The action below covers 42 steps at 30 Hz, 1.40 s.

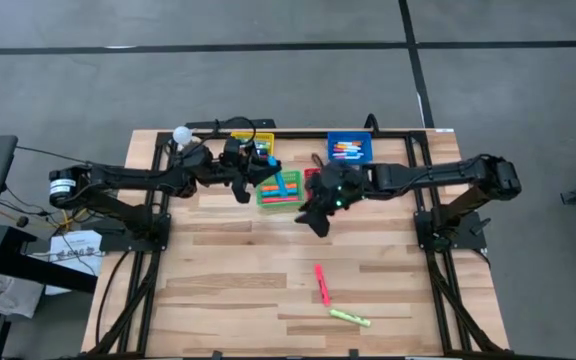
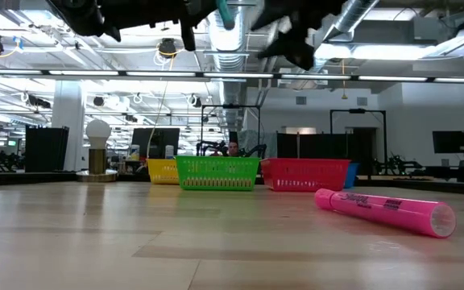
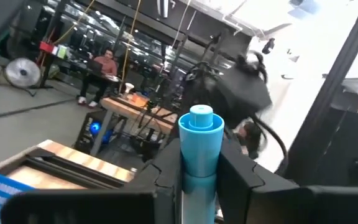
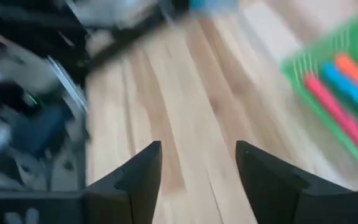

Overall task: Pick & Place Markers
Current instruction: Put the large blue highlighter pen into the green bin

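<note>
My left gripper (image 1: 262, 166) hangs high above the far part of the table, beside the green basket (image 1: 280, 188), and is shut on a blue marker (image 3: 200, 140). My right gripper (image 4: 197, 163) is open with nothing between its fingers, over bare wood just near of the green basket (image 4: 344, 99). That basket holds pink, blue and orange markers. A pink marker (image 1: 322, 284) and a yellow-green marker (image 1: 349, 318) lie flat on the table nearer the front. The blue basket (image 1: 350, 150) also holds markers. My left gripper pinches the blue marker's barrel (image 3: 199, 177) between its two fingers (image 3: 240, 180). The marker's round end (image 3: 201, 119) sticks out past the fingertips. It is lifted clear, high above the table, as the low view shows (image 2: 225, 13).
A yellow basket (image 1: 251, 140) stands at the far edge. A red basket (image 2: 308, 173) sits right of the green one, mostly under my right arm in the high view. A white bulb (image 1: 181, 134) stands at the far left. Bare wood lies across the table's middle and front.
</note>
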Each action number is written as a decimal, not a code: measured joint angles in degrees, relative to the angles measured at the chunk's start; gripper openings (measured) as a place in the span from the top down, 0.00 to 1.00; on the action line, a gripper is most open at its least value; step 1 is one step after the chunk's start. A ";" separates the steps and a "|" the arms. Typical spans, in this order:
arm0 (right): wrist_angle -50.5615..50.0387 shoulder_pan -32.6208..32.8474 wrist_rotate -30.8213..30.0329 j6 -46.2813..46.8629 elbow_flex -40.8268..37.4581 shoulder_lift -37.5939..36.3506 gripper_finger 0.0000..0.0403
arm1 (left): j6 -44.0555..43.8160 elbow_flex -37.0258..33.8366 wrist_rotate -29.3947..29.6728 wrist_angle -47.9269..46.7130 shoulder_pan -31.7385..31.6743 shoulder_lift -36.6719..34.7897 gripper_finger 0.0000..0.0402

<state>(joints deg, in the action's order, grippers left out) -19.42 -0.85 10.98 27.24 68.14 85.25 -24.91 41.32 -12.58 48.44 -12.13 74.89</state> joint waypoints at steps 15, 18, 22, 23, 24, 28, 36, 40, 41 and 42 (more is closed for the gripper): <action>-22.87 9.51 -13.29 -6.31 0.00 -0.22 0.56 | 26.31 18.50 2.94 -50.83 -3.83 0.01 0.84; -24.28 10.20 -18.74 -6.33 -0.02 -0.96 0.58 | 28.98 19.57 5.20 -55.64 -3.81 0.03 0.84; -24.38 10.59 -23.42 -7.27 -0.02 -4.67 0.61 | 29.20 19.61 5.61 -58.16 -3.79 1.47 0.84; -24.42 10.59 -24.16 -7.70 -0.02 -6.04 0.62 | 29.29 19.61 5.69 -58.71 -3.79 2.19 0.84; -24.70 10.58 -24.97 -7.88 -0.02 -7.48 0.62 | 29.66 19.61 5.70 -58.93 -3.79 3.13 0.84; -24.58 10.52 -27.58 -8.24 -0.82 -14.20 0.66 | 30.67 19.61 5.70 -58.79 -3.79 7.90 0.84; -13.62 12.46 -30.37 -6.29 -12.50 -31.45 0.71 | 32.90 19.61 5.64 -58.95 -4.27 18.08 0.84; -5.99 13.19 -30.68 -5.83 -19.16 -39.27 0.72 | 35.20 19.80 5.68 -58.85 -5.55 21.51 0.84; -4.84 13.26 -30.67 -5.22 -20.66 -40.85 0.72 | 35.60 20.16 5.69 -58.72 -5.92 22.29 0.84; -4.08 13.26 -30.68 -4.64 -21.91 -42.27 0.72 | 36.12 20.59 5.70 -58.57 -6.37 23.06 0.84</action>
<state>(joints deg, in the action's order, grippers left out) -23.50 12.40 -19.69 22.60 46.23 42.98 11.21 61.91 -6.87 -10.13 -18.50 97.95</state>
